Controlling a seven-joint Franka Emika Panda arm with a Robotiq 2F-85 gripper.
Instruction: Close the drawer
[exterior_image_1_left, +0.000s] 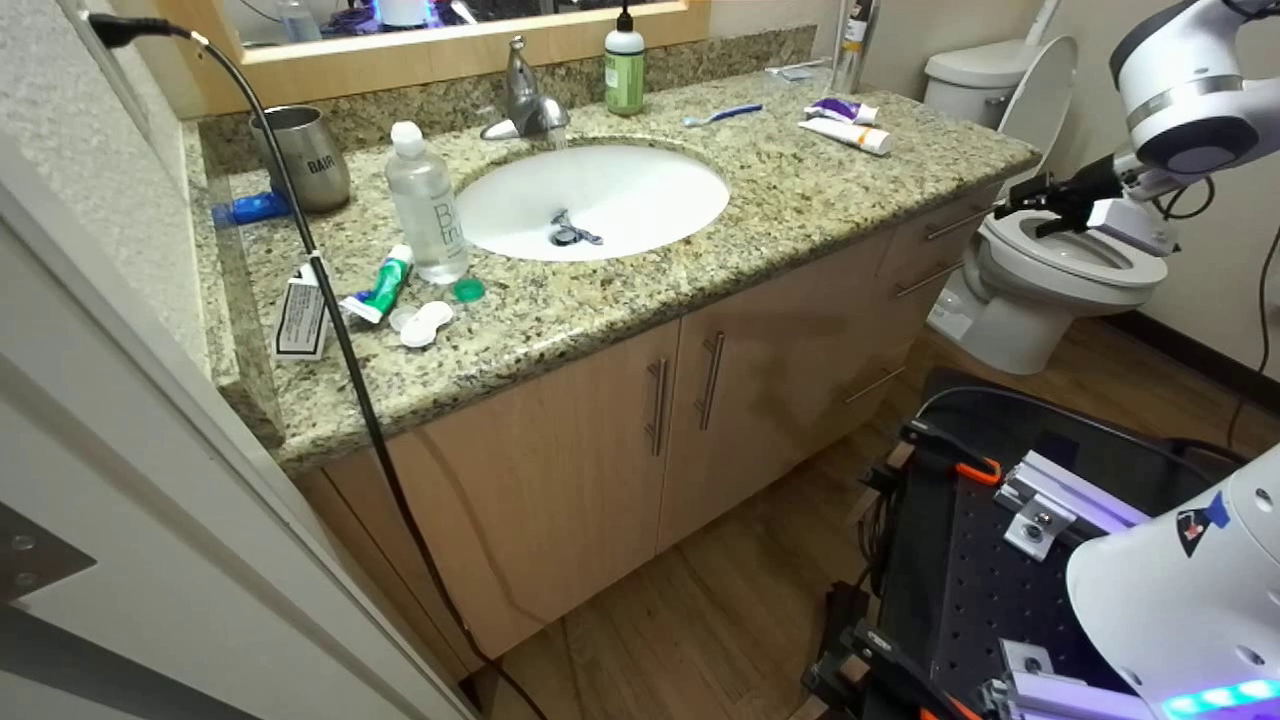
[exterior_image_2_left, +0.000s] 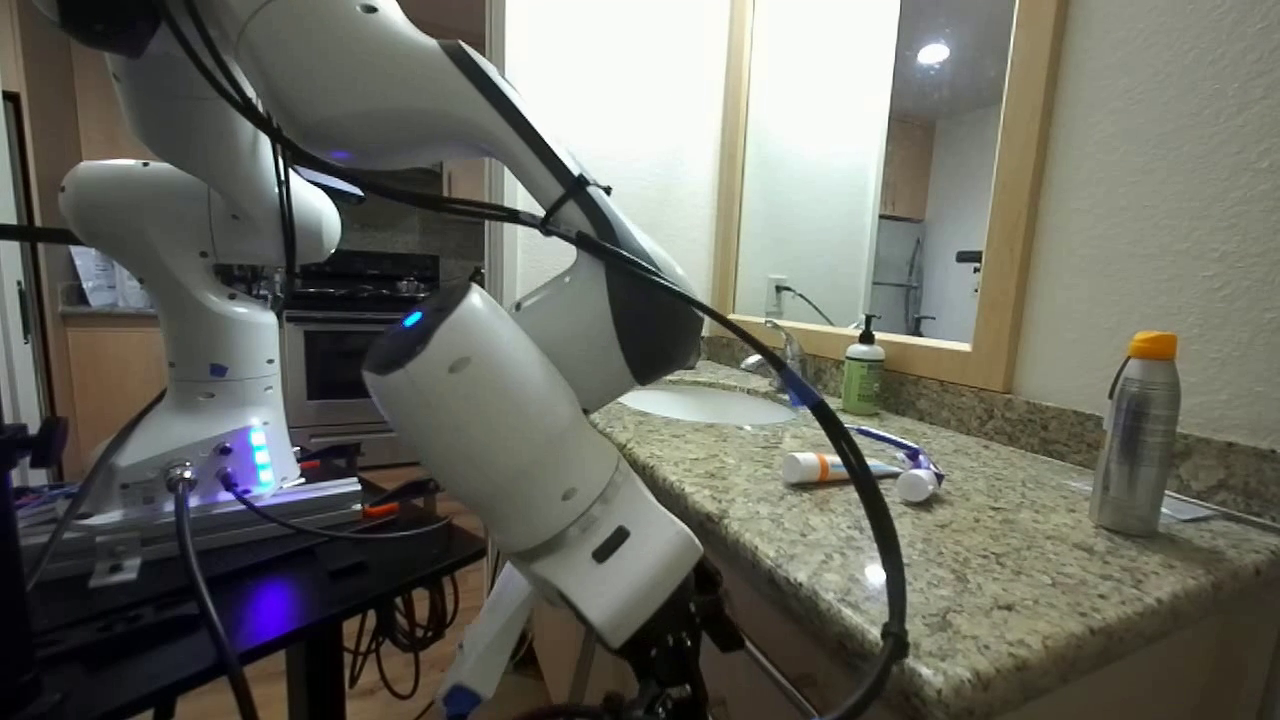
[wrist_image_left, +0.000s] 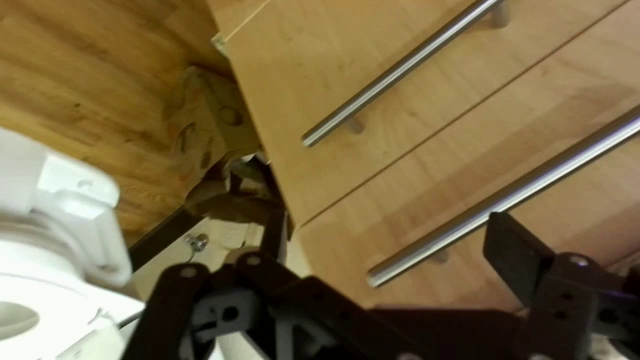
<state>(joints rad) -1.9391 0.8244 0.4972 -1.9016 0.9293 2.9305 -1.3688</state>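
Observation:
The drawer shows as a light-tan wood front (wrist_image_left: 400, 210) with a long horizontal metal bar handle (wrist_image_left: 475, 217) in the wrist view. It looks nearly flush with the drawer front (wrist_image_left: 360, 155) beside it, which has its own bar handle; no gap into an open drawer shows. In an exterior view, the drawer (exterior_image_1_left: 905, 240) is under the countertop at the vanity's far end. My gripper (wrist_image_left: 395, 245) is open and empty. Its right fingertip overlaps the handle in the picture; I cannot tell if it touches. In the second exterior view, the gripper (exterior_image_1_left: 1022, 218) hangs near the drawer fronts, partly cut off at the frame bottom (exterior_image_2_left: 672, 670).
The granite countertop (exterior_image_2_left: 760, 530) overhangs the drawers. Two cabinet doors (exterior_image_1_left: 560, 480) have vertical handles. A toilet (exterior_image_1_left: 1060, 270) stands beyond the vanity. The black cart (exterior_image_1_left: 980, 560) carries my base. Toothpaste tubes (exterior_image_1_left: 845, 135) and a metal bottle (exterior_image_2_left: 1135, 440) stand or lie on the counter.

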